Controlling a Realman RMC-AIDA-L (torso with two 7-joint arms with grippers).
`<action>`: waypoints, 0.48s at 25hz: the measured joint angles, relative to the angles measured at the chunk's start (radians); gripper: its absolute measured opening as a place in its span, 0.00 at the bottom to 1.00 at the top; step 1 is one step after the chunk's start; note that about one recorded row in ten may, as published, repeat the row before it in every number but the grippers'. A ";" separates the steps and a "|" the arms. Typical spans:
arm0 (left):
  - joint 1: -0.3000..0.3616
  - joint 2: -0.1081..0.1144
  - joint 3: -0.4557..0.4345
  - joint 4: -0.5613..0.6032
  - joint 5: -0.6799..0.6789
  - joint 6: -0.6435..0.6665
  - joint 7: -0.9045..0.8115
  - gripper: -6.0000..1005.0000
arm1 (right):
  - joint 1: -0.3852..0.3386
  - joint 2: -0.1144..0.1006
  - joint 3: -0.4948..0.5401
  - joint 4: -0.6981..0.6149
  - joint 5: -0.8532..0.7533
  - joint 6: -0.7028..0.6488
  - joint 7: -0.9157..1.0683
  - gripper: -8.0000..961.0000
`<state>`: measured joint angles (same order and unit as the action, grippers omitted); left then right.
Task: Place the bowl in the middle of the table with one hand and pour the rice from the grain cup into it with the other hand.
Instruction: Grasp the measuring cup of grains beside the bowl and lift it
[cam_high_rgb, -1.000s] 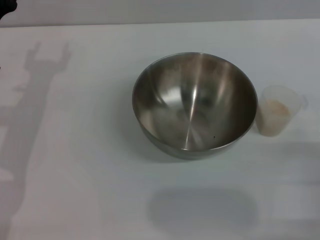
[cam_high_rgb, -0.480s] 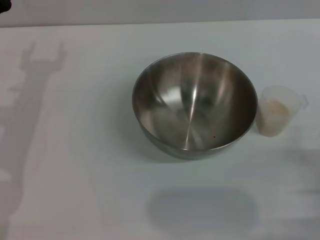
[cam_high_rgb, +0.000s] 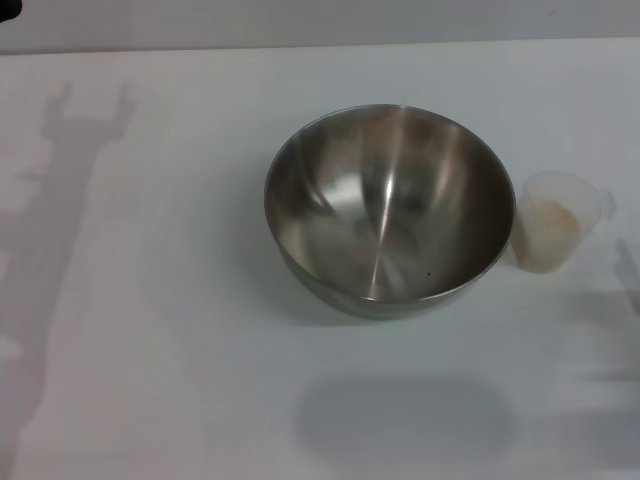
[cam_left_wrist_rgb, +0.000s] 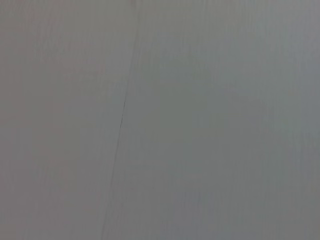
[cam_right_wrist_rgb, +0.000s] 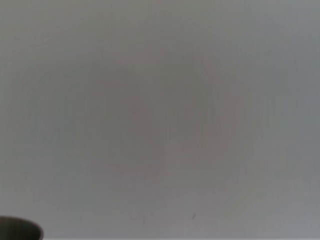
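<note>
We list a large shiny stainless-steel bowl (cam_high_rgb: 390, 210) on the white desk (cam_high_rgb: 150, 300); just right of it, a small translucent cup (cam_high_rgb: 556, 222) holding whitish rice (cam_high_rgb: 553, 214). One fingertip of the right gripper shows.

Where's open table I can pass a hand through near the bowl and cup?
Bare table lies wide on the bowl's left, also in front and behind it. Crowded only on its right, where the grain cup stands beside the rim. One fingertip of the right gripper is in view.

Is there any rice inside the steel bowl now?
No, the bowl shows only bare metal inside; the rice sits in the grain cup.
</note>
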<state>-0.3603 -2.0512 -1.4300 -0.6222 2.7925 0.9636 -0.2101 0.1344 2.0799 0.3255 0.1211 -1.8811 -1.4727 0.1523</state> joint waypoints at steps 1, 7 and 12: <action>0.000 0.000 0.000 -0.001 0.000 0.000 0.000 0.79 | 0.002 0.000 -0.004 0.000 0.000 0.008 0.000 0.80; 0.000 0.002 -0.001 -0.004 0.000 0.000 0.000 0.79 | 0.011 0.000 -0.020 -0.001 -0.001 0.046 0.000 0.80; 0.000 0.002 -0.001 -0.006 0.000 0.000 0.000 0.79 | 0.019 0.001 -0.021 -0.002 -0.001 0.068 0.000 0.80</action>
<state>-0.3605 -2.0494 -1.4311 -0.6284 2.7923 0.9635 -0.2102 0.1532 2.0811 0.3044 0.1196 -1.8822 -1.4051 0.1523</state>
